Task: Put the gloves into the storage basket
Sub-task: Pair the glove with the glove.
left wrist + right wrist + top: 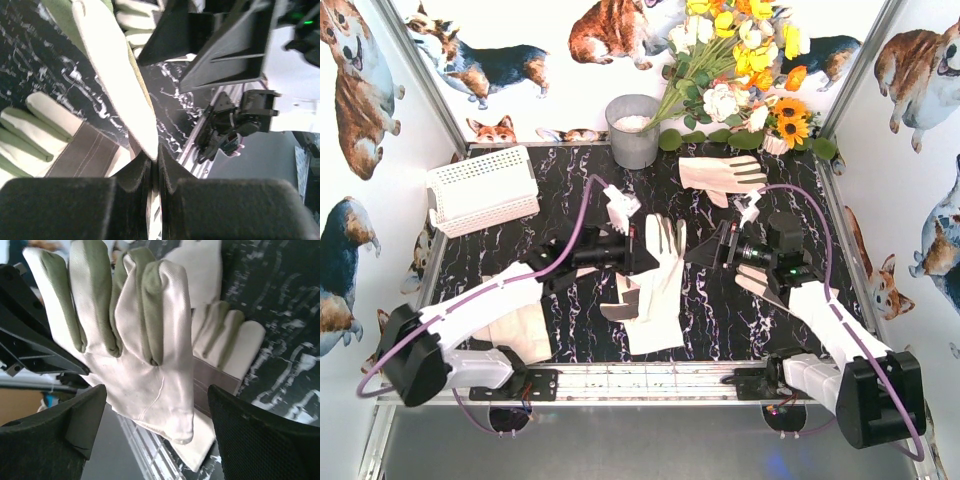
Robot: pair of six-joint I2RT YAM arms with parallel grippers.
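Cream-white fabric glove point(665, 262) clamped in left gripper point(154, 165), right of white lattice plastic basket point(483, 190); right gripper point(155, 400) spread wide, empty.

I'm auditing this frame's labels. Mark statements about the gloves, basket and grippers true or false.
1. The left gripper is shut on the held glove. True.
2. The right gripper is shut. False: its jaws stand wide open, apart from the glove.
3. The storage basket sits at the table's right edge. False: it sits at the far left.
4. The far glove lies flat near the flowers. True.
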